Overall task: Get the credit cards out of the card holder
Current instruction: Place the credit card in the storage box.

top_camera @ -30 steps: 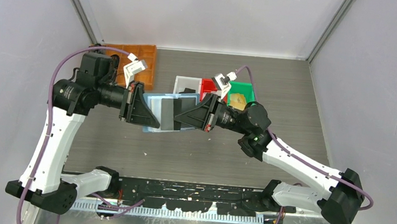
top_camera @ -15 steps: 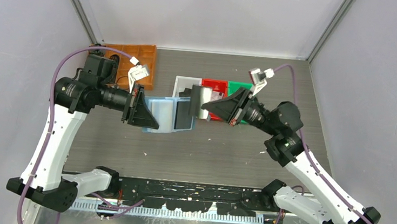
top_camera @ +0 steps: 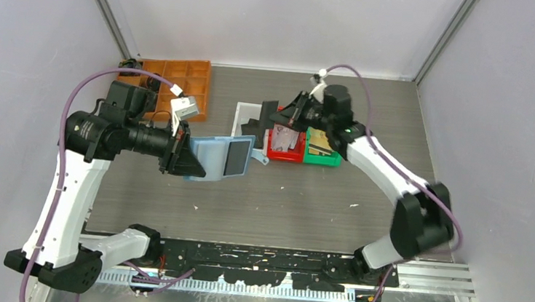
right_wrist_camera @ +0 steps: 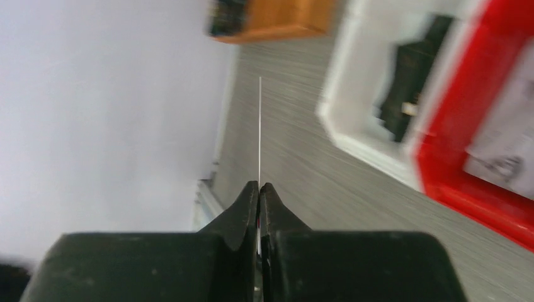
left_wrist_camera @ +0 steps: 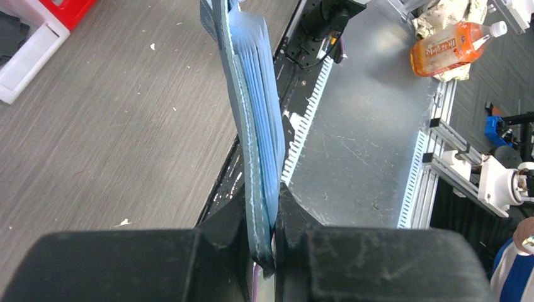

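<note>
My left gripper is shut on the left edge of the open teal-blue card holder, holding it above the table. A dark card sits in its right half. In the left wrist view the card holder shows edge-on between the fingers of the left gripper. My right gripper is shut on one credit card over the white bin. In the right wrist view that credit card is a thin edge-on line rising from the right gripper. Pale credit cards lie in the red bin.
A green bin with a yellowish card stands right of the red bin. An orange divided tray sits at the back left. The white bin holds a black object. Walls enclose the table on three sides.
The right gripper has drawn a card away from the holder and swung back and right over the bins. The left gripper still holds the holder, shifted slightly.
</note>
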Robot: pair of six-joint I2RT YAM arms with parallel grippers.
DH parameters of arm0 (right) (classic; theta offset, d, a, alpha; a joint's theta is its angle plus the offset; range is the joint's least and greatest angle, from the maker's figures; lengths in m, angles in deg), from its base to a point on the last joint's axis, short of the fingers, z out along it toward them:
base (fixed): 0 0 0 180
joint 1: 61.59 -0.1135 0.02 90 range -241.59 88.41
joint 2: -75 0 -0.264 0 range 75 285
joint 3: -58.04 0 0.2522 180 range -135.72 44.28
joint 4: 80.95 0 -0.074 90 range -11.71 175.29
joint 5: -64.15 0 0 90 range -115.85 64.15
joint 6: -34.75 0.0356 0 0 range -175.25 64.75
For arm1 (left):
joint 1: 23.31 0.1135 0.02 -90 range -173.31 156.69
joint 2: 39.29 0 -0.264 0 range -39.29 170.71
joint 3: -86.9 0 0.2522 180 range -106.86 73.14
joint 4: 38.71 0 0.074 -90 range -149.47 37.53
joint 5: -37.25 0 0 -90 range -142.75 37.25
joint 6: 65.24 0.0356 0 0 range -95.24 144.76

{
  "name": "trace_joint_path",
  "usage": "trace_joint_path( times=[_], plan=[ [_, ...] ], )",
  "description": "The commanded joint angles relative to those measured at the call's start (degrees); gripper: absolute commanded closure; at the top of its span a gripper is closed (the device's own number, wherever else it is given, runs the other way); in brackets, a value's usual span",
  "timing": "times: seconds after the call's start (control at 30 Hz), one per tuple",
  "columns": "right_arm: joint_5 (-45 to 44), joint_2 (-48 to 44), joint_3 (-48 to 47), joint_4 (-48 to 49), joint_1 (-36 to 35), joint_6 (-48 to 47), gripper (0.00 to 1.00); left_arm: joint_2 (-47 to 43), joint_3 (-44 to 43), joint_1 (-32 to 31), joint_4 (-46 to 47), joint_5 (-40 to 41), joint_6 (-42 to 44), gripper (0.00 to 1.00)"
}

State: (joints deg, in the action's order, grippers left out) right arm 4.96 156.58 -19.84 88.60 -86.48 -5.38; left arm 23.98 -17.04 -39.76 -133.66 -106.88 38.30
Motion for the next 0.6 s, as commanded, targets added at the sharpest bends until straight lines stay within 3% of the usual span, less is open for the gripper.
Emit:
trace_joint_path(
  times=[0.0, 0.27, 0.57],
  plan=[
    [-5.89, 9.48, -6.72, -5.11, -2.18, -5.08, 0.99, -1.94, 0.44, -0.16, 3.16, 0.44, -1.72, 1.0],
    [-16.47, 27.22, -18.49, -9.55, -6.97, -6.14, 0.99, -2.33, -1.13, -0.16, 3.67, -0.77, -2.63, 1.0],
    [-21.42, 35.89, -27.74, -12.71, -9.04, -7.96, 0.99, -3.74, 0.31, -0.17, 3.98, -1.97, -2.38, 1.0]
  ],
)
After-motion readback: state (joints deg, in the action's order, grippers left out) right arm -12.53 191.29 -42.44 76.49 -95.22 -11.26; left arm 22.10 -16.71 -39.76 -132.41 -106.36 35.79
